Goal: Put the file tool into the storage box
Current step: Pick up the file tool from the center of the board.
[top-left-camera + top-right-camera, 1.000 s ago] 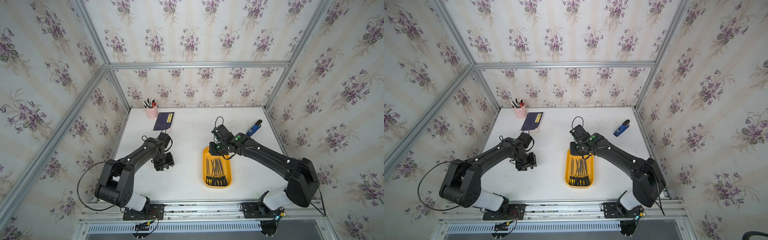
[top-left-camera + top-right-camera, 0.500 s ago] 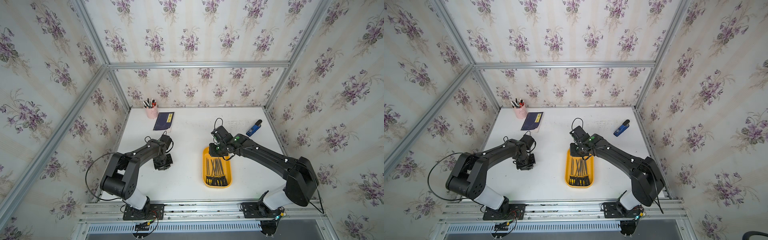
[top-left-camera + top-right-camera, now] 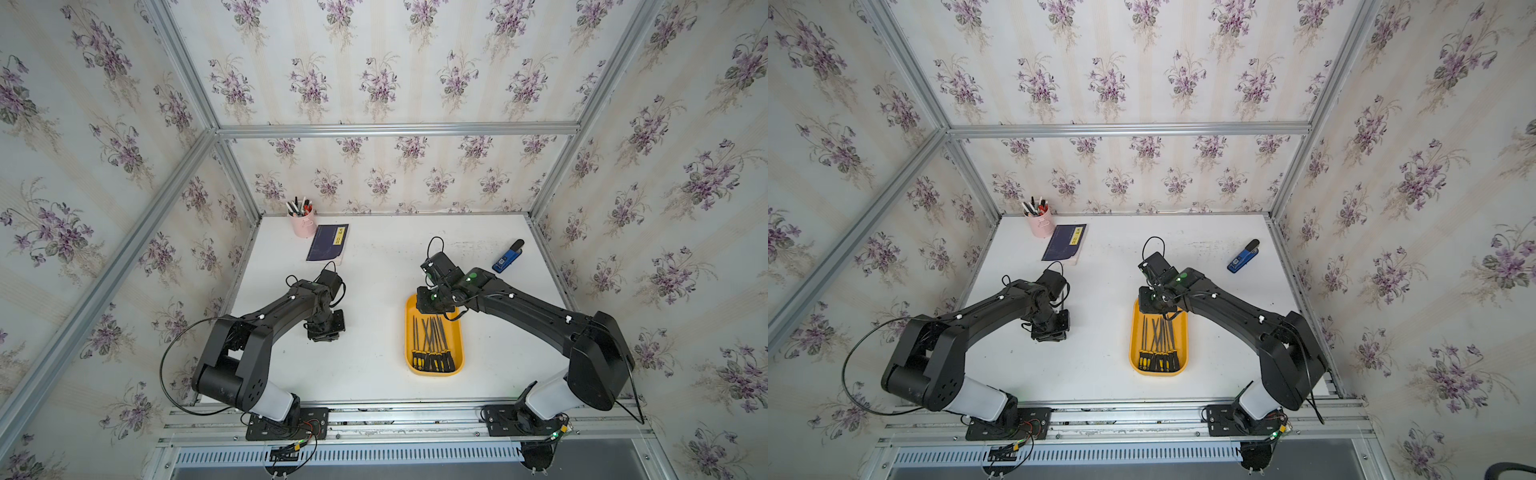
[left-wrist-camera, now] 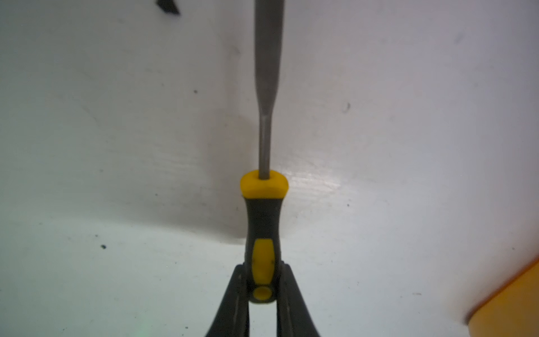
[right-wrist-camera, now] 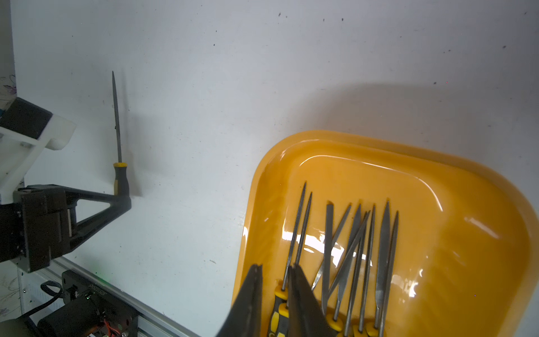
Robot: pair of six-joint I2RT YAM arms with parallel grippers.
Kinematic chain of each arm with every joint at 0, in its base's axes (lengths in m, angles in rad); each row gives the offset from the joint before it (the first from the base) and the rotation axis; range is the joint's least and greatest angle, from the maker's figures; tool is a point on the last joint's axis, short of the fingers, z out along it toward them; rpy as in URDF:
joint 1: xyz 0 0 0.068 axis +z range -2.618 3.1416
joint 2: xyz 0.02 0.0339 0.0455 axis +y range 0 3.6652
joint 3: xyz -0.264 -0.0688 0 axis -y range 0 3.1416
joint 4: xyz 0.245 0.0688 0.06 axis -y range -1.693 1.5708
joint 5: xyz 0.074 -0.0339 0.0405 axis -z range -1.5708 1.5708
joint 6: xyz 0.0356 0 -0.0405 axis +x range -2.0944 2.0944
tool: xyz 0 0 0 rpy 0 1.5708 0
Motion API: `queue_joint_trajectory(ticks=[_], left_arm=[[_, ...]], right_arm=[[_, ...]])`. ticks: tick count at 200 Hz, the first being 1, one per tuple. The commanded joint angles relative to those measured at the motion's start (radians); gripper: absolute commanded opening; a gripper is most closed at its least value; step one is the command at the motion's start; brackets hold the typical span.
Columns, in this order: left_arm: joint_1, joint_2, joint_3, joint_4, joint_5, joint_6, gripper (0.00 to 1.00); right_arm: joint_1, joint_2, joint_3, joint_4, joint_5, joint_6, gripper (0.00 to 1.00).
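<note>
The file tool (image 4: 264, 221), a grey blade on a black-and-yellow handle, lies low at the white table, left of the storage box. My left gripper (image 4: 262, 270) is shut on the end of its handle. The right wrist view shows the same file tool (image 5: 117, 131) and left gripper (image 5: 124, 201) from the side. In both top views the left gripper (image 3: 326, 328) (image 3: 1050, 330) hides most of the file. The storage box (image 3: 434, 373) (image 3: 1158, 372) (image 5: 481, 221) is a yellow tray holding several files (image 5: 353, 248). My right gripper (image 5: 275, 272) (image 3: 432, 301) hangs over the tray's far end, open a little and holding nothing.
At the back left stand a pink pen cup (image 3: 302, 224) and a dark blue booklet (image 3: 328, 243). A blue stapler (image 3: 508, 257) lies at the back right. A metal rail (image 3: 374, 409) runs along the table's front edge. Papered walls close in three sides.
The left gripper's jaws have closed on the file's handle, and the left arm's elbow is in much the same place. The right arm has barely moved.
</note>
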Motion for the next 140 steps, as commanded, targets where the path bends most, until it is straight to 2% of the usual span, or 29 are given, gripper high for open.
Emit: queue_joint_trajectory(ticks=[1,41,54,90,119,140], left_arm=[[-0.008,-0.039,-0.004,-0.066,0.063,0.06,0.0],[-0.02,-0.13,0.023,-0.116,0.139,0.084,0.0],[-0.034,-0.147,0.05,-0.122,0.21,0.097,0.0],[-0.123,-0.169,0.163,-0.13,0.359,0.13,0.0],[-0.172,-0.163,0.221,-0.126,0.383,0.109,0.0],[-0.202,-0.142,0.251,-0.122,0.396,0.1,0.0]], right_arm=[[0.0,-0.001,0.001,0.01,0.015,-0.002,0.21],[-0.003,0.003,0.0,0.018,0.019,0.012,0.21],[-0.015,0.001,-0.01,0.032,-0.002,0.031,0.21],[-0.044,-0.064,-0.103,0.25,-0.18,0.145,0.31],[-0.054,-0.113,-0.175,0.463,-0.251,0.294,0.35],[-0.052,-0.104,-0.172,0.516,-0.266,0.324,0.36]])
